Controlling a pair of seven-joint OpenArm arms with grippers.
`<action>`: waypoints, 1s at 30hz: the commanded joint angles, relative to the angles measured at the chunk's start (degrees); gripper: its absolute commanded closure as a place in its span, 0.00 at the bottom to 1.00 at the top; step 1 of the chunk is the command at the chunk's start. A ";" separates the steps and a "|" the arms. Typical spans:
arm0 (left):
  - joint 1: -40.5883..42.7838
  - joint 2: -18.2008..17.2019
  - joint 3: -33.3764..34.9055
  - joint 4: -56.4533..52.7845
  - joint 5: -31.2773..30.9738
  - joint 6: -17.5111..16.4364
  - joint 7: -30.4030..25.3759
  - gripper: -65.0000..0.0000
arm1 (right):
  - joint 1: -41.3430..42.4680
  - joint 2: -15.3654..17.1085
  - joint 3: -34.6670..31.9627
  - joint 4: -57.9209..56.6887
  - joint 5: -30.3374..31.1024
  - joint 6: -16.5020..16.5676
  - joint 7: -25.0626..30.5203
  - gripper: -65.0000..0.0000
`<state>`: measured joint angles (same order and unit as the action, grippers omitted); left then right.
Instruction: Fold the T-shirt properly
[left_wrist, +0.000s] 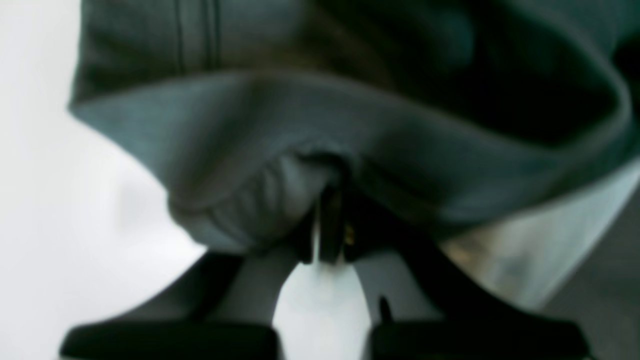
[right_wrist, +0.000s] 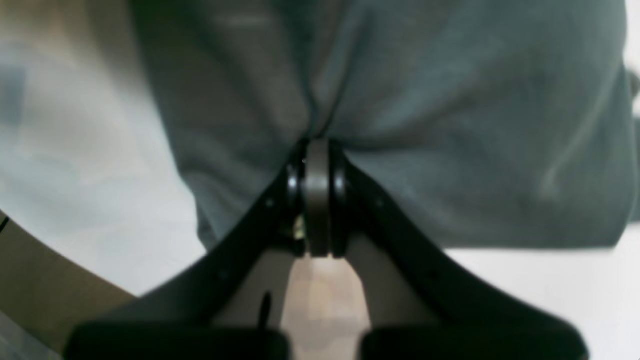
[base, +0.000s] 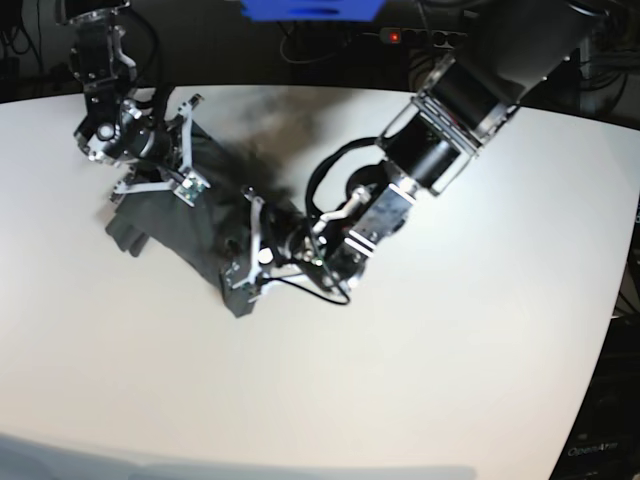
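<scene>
- T-shirt is being stretched on the white table, long axis running upper left to lower right
- Fabric is being pinched by right gripper and left gripper

A white table fills most of the base view. The dark grey T-shirt lies bunched on it at the upper left of the frame.

The white surface lies bare in front and to the base view's right, giving wide passage. The bunched T-shirt and both arms crowd the far left part, blocking approach there.
</scene>
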<state>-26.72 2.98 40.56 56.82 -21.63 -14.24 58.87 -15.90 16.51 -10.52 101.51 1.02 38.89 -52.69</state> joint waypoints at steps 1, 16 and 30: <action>-0.22 0.66 0.19 -2.62 3.39 0.75 1.13 0.97 | -1.64 0.15 -0.42 -0.72 0.17 1.11 -2.57 1.00; -8.22 3.21 -6.58 -18.44 3.65 0.92 -14.43 0.97 | -4.89 0.06 -0.25 7.01 -11.79 1.11 -8.37 1.00; -8.22 4.53 -10.53 -17.83 3.21 0.57 -12.59 0.97 | -1.73 -2.32 -0.33 7.98 -13.37 1.11 -11.89 1.00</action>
<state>-34.26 7.49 29.89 38.94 -19.53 -13.87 44.16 -17.76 13.82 -11.00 108.68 -12.05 39.86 -64.47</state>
